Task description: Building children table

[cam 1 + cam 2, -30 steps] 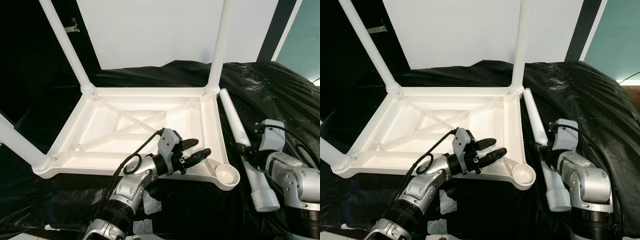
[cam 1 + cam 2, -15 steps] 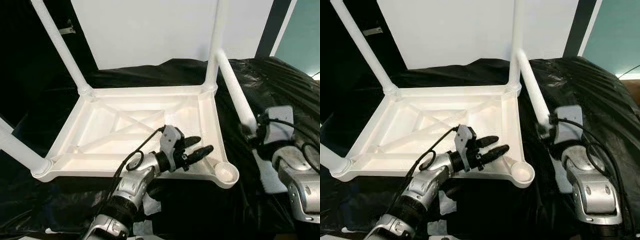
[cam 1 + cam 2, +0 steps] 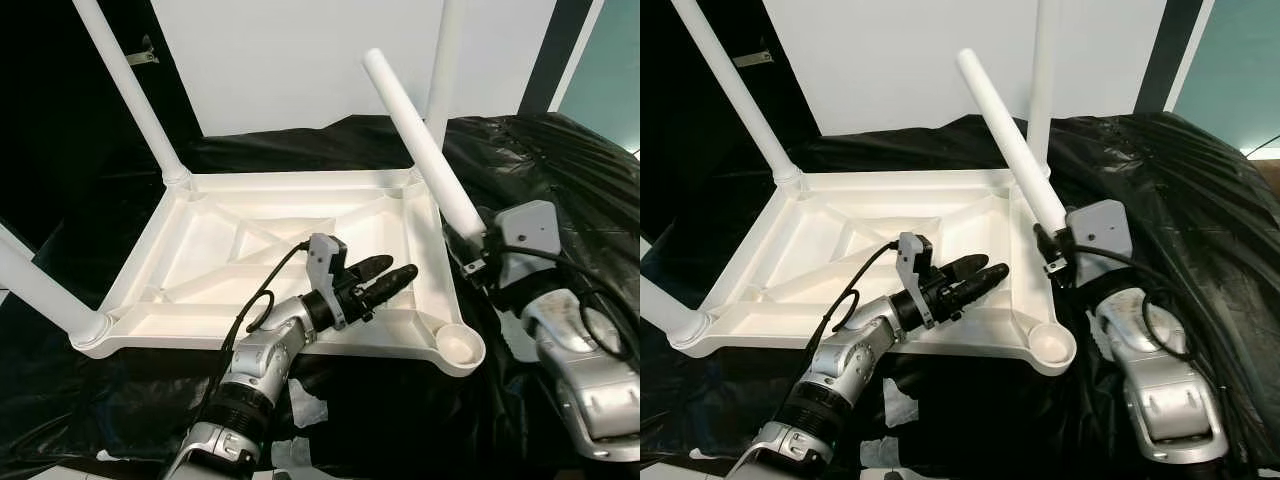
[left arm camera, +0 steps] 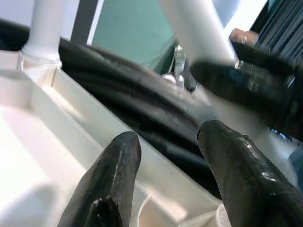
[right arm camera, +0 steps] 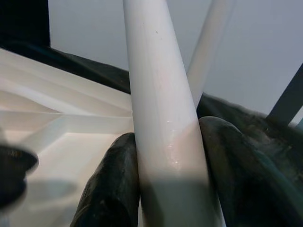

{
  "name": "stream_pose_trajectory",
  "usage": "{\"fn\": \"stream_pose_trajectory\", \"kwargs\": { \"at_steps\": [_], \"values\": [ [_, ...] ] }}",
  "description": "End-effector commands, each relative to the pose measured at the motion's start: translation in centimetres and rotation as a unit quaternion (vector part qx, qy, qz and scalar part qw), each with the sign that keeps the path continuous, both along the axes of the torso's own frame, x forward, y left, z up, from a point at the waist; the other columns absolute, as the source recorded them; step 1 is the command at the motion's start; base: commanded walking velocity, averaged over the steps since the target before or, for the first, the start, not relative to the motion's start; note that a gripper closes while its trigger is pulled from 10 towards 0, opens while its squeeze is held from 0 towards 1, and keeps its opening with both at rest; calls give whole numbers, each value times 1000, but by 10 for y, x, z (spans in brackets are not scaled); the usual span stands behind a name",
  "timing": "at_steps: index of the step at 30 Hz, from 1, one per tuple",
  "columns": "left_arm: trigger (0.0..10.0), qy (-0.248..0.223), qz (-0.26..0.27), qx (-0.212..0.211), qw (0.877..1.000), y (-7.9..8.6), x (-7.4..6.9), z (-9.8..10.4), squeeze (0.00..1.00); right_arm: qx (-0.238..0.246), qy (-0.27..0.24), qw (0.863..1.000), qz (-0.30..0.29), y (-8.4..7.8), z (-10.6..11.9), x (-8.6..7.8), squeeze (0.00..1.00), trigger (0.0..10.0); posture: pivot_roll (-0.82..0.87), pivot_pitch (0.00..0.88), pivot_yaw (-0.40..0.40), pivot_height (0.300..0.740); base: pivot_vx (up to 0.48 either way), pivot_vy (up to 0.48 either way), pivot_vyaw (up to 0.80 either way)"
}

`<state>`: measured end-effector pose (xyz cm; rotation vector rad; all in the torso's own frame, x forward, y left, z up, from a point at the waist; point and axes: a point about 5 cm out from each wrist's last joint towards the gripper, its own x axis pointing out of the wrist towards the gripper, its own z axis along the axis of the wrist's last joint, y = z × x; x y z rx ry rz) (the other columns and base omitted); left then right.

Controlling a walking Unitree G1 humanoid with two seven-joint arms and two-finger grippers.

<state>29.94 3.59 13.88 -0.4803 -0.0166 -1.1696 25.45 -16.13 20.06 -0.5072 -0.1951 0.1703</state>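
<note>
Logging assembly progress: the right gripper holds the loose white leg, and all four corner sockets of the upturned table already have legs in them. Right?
Not quite. The right gripper does hold the loose leg, but the near right corner socket of the upturned table is empty, as the right eye view shows.

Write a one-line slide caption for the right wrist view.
Right tool clamps the loose white table leg above the upturned white tabletop.

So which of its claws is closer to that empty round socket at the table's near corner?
The left. The left gripper hovers open over the tabletop's near rim, just beside the empty socket. The right gripper is higher and further back, shut on the loose leg.
</note>
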Motion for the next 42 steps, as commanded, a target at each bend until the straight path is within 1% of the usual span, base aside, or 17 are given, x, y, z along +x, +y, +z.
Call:
{"fn": "stream_pose_trajectory", "kwargs": {
  "at_steps": [1, 2, 5, 6, 8, 10, 13, 18, 25, 31, 37, 38, 39, 40, 41, 42],
  "values": [
    [10000, 9, -23, -68, 997, 1, 4, 17, 0, -54, -40, 998, 2, 8, -4, 1, 0, 10000, -164, 0, 68, 740, 0, 0, 0],
    [10000, 9, -23, -68, 997, 1, 4, 17, 0, -54, -40, 998, 2, 8, -4, 1, 0, 10000, -164, 0, 68, 740, 0, 0, 0],
    [10000, 35, -11, -138, 990, 6, 14, 33, 0, -124, -63, 990, 18, 17, -15, 1, 0, 10000, -153, 0, 63, 740, 0, 0, 0],
    [10000, 35, -11, -138, 990, 6, 14, 33, 0, -124, -63, 990, 18, 17, -15, 1, 0, 10000, -153, 0, 63, 740, 0, 0, 0],
    [10000, 46, -4, -163, 985, 9, 18, 38, 0, -164, -76, 983, 34, 23, -21, 0, 0, 10000, -151, 0, 62, 740, 0, 0, 0],
    [10000, 46, -4, -163, 985, 9, 18, 38, 0, -164, -76, 983, 34, 23, -21, 0, 0, 10000, -151, 0, 62, 740, 0, 0, 0],
    [10000, 49, -1, -168, 985, 10, 20, 39, 0, -175, -81, 980, 42, 28, -27, -2, 0, 10000, -148, 0, 60, 740, 0, 0, 0],
    [10000, 59, -5, -171, 984, 8, 20, 39, 0, -188, -98, 976, 50, 33, -31, -3, 0, 10000, -150, 0, 61, 740, 0, 0, 0],
    [10000, 73, 18, -146, 986, 4, 26, 32, 0, -219, -142, 964, 54, 37, -26, -3, 0, 10000, -153, 0, 69, 740, 0, 0, 0],
    [10000, 78, 40, -121, 989, 2, 31, 28, 0, -229, -152, 960, 59, 41, -26, -4, 0, 10000, -148, 0, 72, 740, 0, 0, 0],
    [10000, 79, 52, -105, 990, 1, 33, 27, 0, -238, -154, 957, 61, 42, -29, -5, 0, 10000, -145, 0, 71, 740, 0, 0, 0],
    [10000, 79, 60, -95, 991, 0, 34, 25, 0, -240, -154, 957, 60, 42, -29, -4, 0, 10000, -144, 0, 71, 740, 0, 0, 0],
    [10000, 79, 60, -95, 991, 0, 34, 25, 0, -240, -154, 957, 60, 42, -29, -4, 0, 10000, -144, 0, 71, 740, 0, 0, 0],
    [10000, 83, 72, -77, 991, -1, 36, 22, 0, -242, -155, 956, 57, 41, -29, -4, 0, 10000, -145, 0, 72, 740, 0, 0, 0],
    [10000, 83, 72, -77, 991, -1, 36, 22, 0, -242, -155, 956, 57, 41, -29, -4, 0, 10000, -145, 0, 72, 740, 0, 0, 0],
    [10000, 86, 81, -65, 991, -1, 38, 19, 0, -245, -156, 956, 53, 40, -29, -3, 0, 10000, -147, 0, 72, 740, 0, 0, 0]
  ]
}}
